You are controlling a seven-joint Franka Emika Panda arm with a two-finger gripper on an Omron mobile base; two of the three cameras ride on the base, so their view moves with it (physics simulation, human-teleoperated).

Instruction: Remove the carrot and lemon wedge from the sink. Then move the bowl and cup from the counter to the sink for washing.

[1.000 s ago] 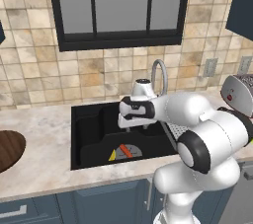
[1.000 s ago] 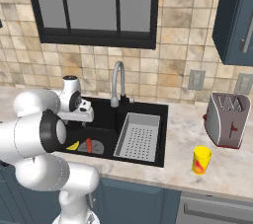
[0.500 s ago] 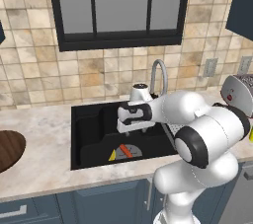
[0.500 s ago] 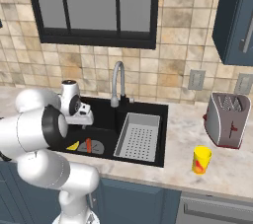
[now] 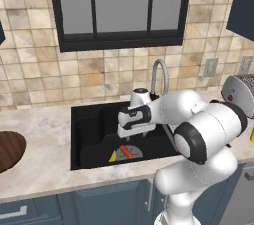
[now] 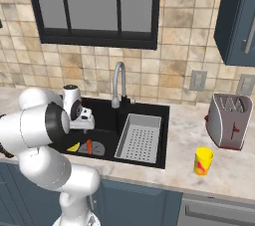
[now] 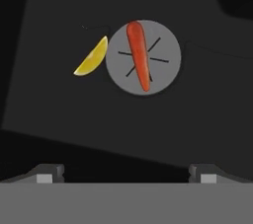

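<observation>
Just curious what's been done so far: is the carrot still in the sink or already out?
In. The carrot lies across the round grey drain of the black sink, beside the lemon wedge.

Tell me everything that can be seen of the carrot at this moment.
The carrot is a slim, smooth orange-red stick, rounded at one end and tapering to the other. It lies flat on the floor of the black sink, straight across the round grey drain. The yellow lemon wedge lies just beside it, off the drain's edge; the two do not touch. The open gripper hangs above it and touches nothing. From the right base view it shows as a short red stick near the sink's front wall.
</observation>
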